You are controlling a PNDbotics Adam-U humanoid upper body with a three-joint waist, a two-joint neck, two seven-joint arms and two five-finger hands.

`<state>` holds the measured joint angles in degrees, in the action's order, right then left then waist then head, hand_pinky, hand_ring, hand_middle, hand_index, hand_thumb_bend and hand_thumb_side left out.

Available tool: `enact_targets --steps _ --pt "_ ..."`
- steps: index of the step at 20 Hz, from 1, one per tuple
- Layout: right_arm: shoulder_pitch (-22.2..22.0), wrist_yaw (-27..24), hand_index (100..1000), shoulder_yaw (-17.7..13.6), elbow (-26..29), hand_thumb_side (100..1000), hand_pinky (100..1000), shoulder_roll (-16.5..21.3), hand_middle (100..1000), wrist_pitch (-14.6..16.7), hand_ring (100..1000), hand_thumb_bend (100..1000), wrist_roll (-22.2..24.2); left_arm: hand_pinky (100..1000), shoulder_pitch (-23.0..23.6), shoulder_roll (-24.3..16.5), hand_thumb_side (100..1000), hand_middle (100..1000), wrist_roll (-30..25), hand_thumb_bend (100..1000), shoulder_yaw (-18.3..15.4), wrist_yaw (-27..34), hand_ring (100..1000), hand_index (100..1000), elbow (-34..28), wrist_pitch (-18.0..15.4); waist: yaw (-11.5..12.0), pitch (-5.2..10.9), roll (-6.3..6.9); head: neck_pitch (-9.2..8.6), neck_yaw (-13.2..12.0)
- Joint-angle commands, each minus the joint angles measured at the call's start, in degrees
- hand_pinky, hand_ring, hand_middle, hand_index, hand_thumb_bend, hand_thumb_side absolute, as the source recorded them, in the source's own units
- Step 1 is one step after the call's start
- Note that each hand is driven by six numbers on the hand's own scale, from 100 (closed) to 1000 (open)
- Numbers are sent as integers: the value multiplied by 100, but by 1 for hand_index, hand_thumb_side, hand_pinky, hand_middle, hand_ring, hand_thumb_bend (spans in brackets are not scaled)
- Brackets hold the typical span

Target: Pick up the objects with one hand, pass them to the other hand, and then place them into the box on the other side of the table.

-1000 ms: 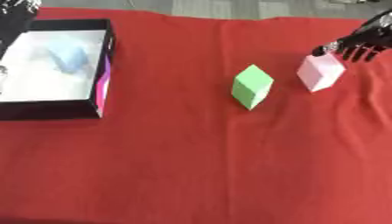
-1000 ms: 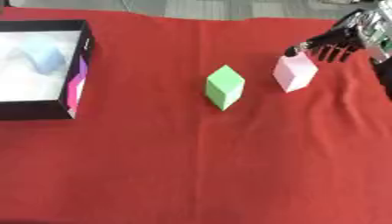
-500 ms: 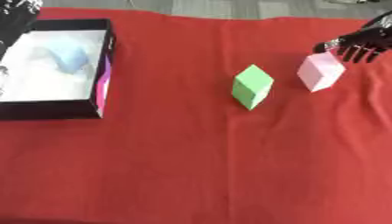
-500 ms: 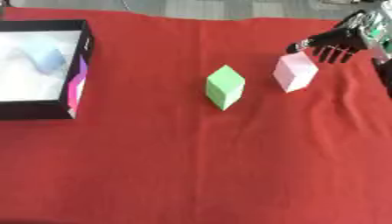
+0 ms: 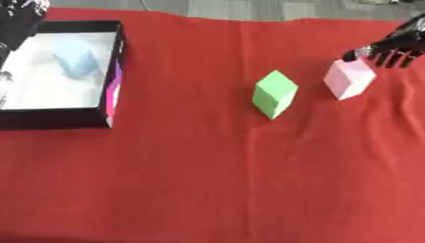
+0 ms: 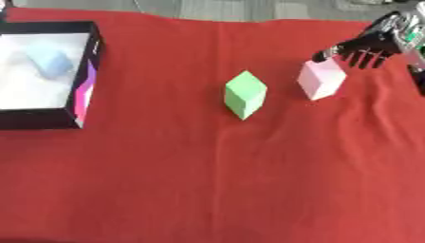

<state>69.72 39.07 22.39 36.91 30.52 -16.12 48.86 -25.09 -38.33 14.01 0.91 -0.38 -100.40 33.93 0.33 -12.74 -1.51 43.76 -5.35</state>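
The worktop (image 5: 207, 180) is covered with a red cloth, and the task looks to be near its beginning. The box (image 5: 116, 71), black on the outside and white inside, stands at the left side. A pale blue block (image 5: 76, 62) already lies inside it, near the far part of the white floor, so I judge that one object is delivered. Whether anything else is in the box I cannot tell.

Two objects remain outside. The green block (image 5: 274, 93) stands near the middle of the worktop, turned at an angle, and nothing touches it. The pink block (image 6: 320, 79) stands to the right of it, apart from it, also turned at an angle.

The right robot hand (image 6: 365, 50) is behind and to the right of the pink block — its dark fingers hang downward, spread a little, and their tips are at the upper far edge of the block. I cannot say for sure whether they touch it or are only just beside it. They are not closed around it, and the block rests on the cloth, so it is not yet grasped.

At the upper left corner, beside the far end of the box, a dark shape shows that is probably the left robot hand (image 5: 18, 23); I cannot make out its fingers.

So, in my judgement, for the pink block everything is left — the grasp, the lift, the passing to the other robot hand and the placing in the box — and after it the same for the green block.
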Motion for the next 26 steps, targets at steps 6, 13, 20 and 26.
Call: enact_targets --steps 6,13,20,26 --pt "-1 -266 890 368 620 822 906 306 804 -437 876 584 109 721 -36 -207 748 601 -41 141 -30 -44 732 677 -61 -4 -5 105 -79 36 -15" --pt "-60 -280 890 500 709 832 909 330 805 -576 876 592 213 721 -22 -194 751 599 -41 140 -28 -43 733 677 -66 -2 0 95 -86 36 3" --pt "-99 -345 889 585 767 829 908 328 803 -559 875 598 305 722 -10 -184 753 599 -41 137 -26 -32 734 677 -66 -1 4 84 -87 36 20" --pt "-137 -336 888 620 709 822 909 299 802 -576 875 602 310 722 1 -171 755 599 -46 135 -22 -30 734 676 -67 1 13 77 -82 36 31"
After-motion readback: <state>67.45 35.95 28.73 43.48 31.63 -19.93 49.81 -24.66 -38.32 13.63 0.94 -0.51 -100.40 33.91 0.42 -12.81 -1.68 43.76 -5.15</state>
